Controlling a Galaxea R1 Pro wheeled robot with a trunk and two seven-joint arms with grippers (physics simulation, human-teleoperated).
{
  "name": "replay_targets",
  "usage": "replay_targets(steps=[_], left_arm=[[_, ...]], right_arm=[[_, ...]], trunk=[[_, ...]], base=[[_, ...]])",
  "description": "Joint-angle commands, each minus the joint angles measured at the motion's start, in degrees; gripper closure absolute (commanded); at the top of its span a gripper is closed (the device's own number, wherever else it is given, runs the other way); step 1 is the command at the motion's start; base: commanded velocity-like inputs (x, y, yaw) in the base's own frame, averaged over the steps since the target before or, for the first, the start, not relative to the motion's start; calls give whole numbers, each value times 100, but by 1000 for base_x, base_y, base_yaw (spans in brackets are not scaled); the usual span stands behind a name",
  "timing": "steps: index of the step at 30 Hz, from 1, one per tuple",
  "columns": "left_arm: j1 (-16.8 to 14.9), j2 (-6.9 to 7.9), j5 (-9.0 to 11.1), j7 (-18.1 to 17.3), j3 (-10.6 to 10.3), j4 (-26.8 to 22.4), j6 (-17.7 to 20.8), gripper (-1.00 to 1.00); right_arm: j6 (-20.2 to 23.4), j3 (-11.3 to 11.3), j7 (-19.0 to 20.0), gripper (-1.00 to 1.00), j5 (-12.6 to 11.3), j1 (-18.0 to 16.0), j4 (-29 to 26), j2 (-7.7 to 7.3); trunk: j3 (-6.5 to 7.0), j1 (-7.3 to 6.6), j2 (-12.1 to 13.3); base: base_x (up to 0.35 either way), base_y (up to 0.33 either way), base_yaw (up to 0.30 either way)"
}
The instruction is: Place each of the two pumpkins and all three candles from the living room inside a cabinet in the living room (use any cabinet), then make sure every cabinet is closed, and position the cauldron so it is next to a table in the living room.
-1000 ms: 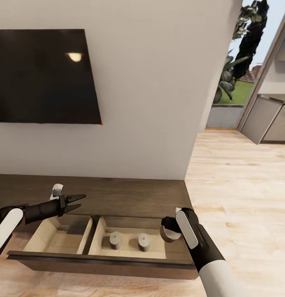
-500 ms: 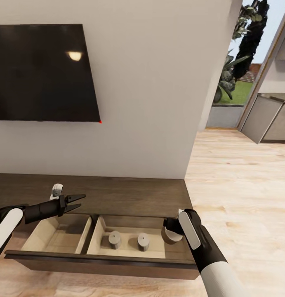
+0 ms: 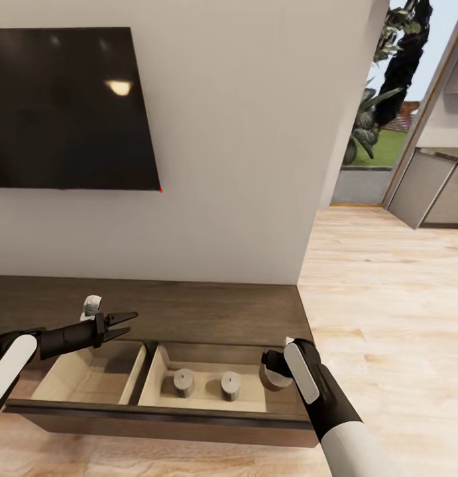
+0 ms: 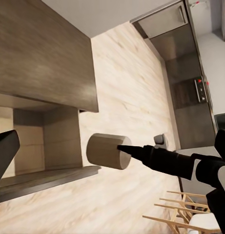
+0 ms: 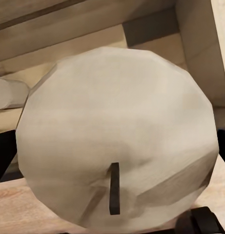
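Right gripper (image 3: pixel 274 371) clamps a candle (image 3: pixel 273 377) over the right end of the open drawer (image 3: pixel 156 414).

Its fingers pinch the tan candle, whose round end with a short dark wick faces the right wrist camera (image 5: pixel 117 141); in the left wrist view the candle (image 4: pixel 106 151) appears just past the drawer's right end. The left gripper (image 3: pixel 122 324) is spread apart and holds nothing, above the drawer's left compartment. Two more candles (image 3: pixel 184 383) (image 3: pixel 230 385) stand upright, near each other, in the right compartment. The cabinet (image 3: pixel 209 311) runs along the wall under a dark TV (image 3: pixel 69 109); plank floor (image 3: pixel 388 298) lies to the right.
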Motion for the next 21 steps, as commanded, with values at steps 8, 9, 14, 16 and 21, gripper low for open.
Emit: replay_targets(steps=[8,9,14,16,21], left_arm=[[0,-6,3,0,-1,1,-3,-100],[0,-6,3,0,-1,1,-5,-100],[0,-6,3,0,-1,0,-6,-100],[0,-6,3,0,-1,1,-6,-100],[0,-6,3,-1,-7,-4,-1,-100]], right_arm=[[-16,-33,-5,100,-70,0,3,13],[-17,-37,-5,100,-74,0,5,11],[-25,-46,-5,100,-81,0,9,11],[-71,-47,-5,100,-79,0,12,11],[-294,-35,-5,100,-42,-12,181,15]], trunk=[[-144,176,-322],[-162,198,-363],[-252,308,-563],[-288,352,-643],[-377,462,-844]], base=[[0,0,0],[0,0,0],[0,0,0],[0,0,0],[0,0,0]])
